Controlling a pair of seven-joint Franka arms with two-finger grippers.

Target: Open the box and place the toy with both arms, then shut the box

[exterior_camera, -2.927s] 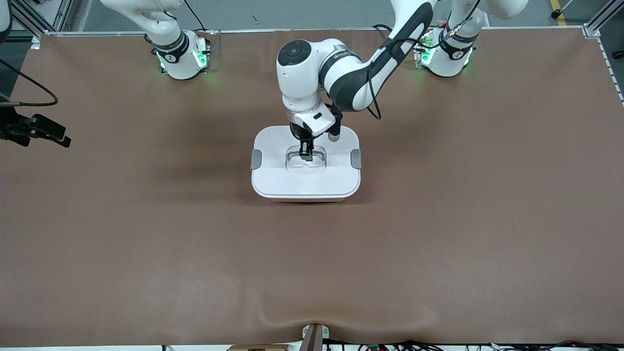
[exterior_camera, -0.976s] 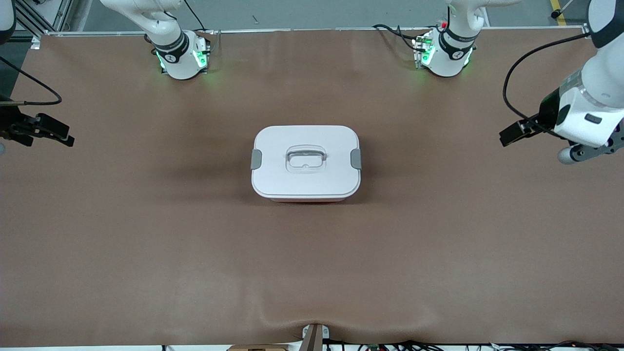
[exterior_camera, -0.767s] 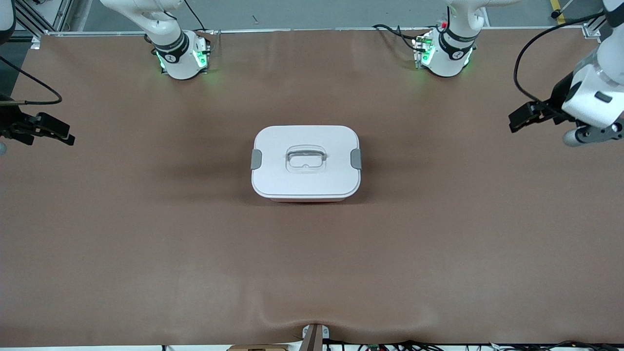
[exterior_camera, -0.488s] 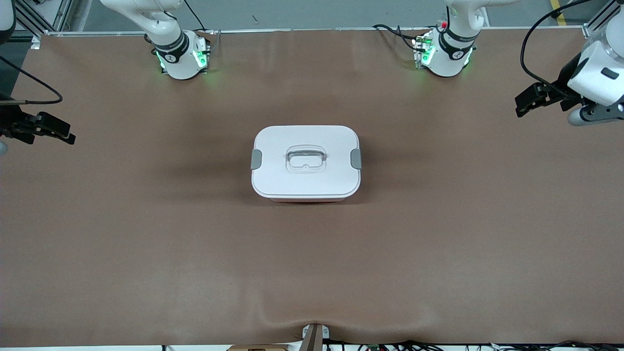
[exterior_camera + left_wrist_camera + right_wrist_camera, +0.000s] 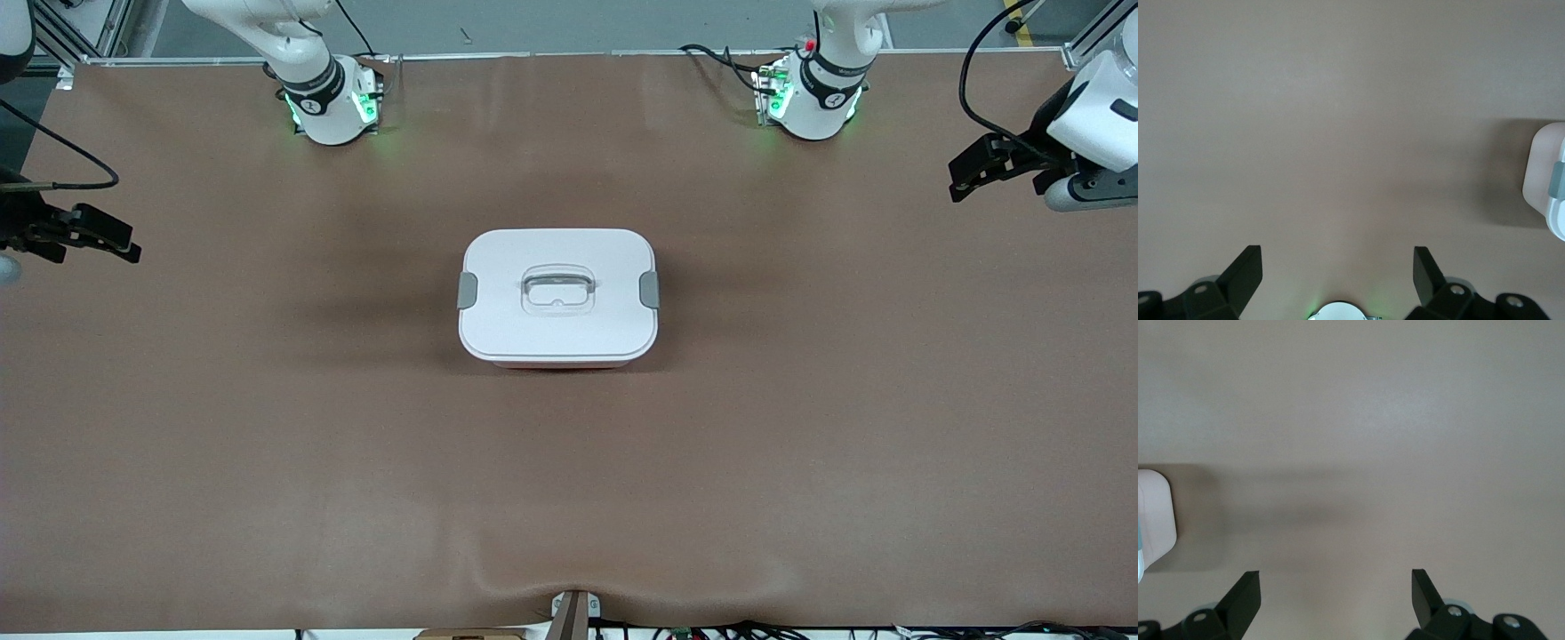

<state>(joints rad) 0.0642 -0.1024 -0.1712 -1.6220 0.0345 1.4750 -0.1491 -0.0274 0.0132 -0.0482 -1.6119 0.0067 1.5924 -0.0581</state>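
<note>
Box (image 5: 558, 298) sits lidded mid-worktop (image 5: 267, 427); left gripper (image 5: 973, 169) and right gripper (image 5: 93, 240) hover over opposite worktop ends, jaws apart, holding nothing.

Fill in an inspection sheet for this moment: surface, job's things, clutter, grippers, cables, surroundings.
Surface: brown mat, slightly rippled at the edge nearest the front camera.
Job's things: box mid-table, white lid on, grey clips at both ends; toy not seen.
Clutter: nothing seen.
Grippers: left gripper open, empty, over the left arm's end of the table; right gripper open, empty, over the right arm's end.
Cables: black cable looping to the left wrist; another to the right wrist.
Surroundings: aluminium framing and grey floor along the bases' edge.
</note>
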